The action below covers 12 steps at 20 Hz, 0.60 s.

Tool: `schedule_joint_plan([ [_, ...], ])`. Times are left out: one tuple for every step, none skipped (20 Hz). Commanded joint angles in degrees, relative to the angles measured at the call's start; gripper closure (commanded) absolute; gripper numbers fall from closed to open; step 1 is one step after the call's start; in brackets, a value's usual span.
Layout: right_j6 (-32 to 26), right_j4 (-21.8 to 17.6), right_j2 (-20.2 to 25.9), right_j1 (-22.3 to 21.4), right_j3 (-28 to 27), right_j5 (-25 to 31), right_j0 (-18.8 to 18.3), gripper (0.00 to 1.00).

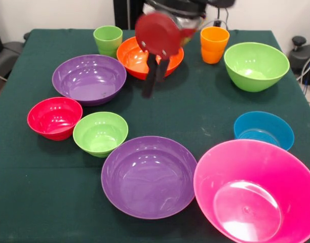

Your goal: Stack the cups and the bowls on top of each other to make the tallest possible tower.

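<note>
Hovering over the orange bowl [137, 59], the hand [154, 87] is blurred; grip unclear; no writing.

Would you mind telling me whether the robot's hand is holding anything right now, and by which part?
Nothing is held: the hand hangs empty above the table, in front of the large orange bowl, touching none of the bowls.

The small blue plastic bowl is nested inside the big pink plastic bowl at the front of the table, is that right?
Not quite: the small blue plastic bowl sits on the green tablecloth just behind the big pink plastic bowl, not inside it. The front view shows this.
</note>
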Motion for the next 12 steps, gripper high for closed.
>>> schedule_joint_plan([
  [-2.16, -2.11, 7.25, 9.98, -13.68, 10.39, 0.31, 0.0],
  [-1.73, -1.86, 6.93, 10.83, -14.96, 10.65, 0.45, 0.0],
  [-1.43, -1.59, 6.55, 11.94, -16.81, 11.34, 0.29, 0.0],
  [-0.86, -1.21, 6.36, 12.65, -18.02, 11.91, 0.4, 0.0],
  [-0.66, -0.97, 6.07, 13.47, -19.43, 12.69, 0.33, 0.0],
  [-0.21, -0.66, 5.87, 13.97, -20.44, 13.29, 0.42, 0.0],
  [0.29, -0.42, 5.5, 14.56, -21.31, 13.75, 0.61, 0.0],
  [0.54, -0.18, 5.34, 14.75, -21.87, 14.31, 0.71, 0.0],
  [0.19, -0.1, 5.31, 14.68, -21.99, 14.71, 0.77, 0.0],
  [0.01, -0.1, 5.21, 14.61, -22.07, 14.97, 0.83, 0.0],
  [-0.55, -0.09, 5.49, 14.38, -21.71, 14.84, 0.86, 0.0],
  [-0.73, -0.08, 5.59, 14.26, -21.4, 14.57, 0.92, 0.0],
])
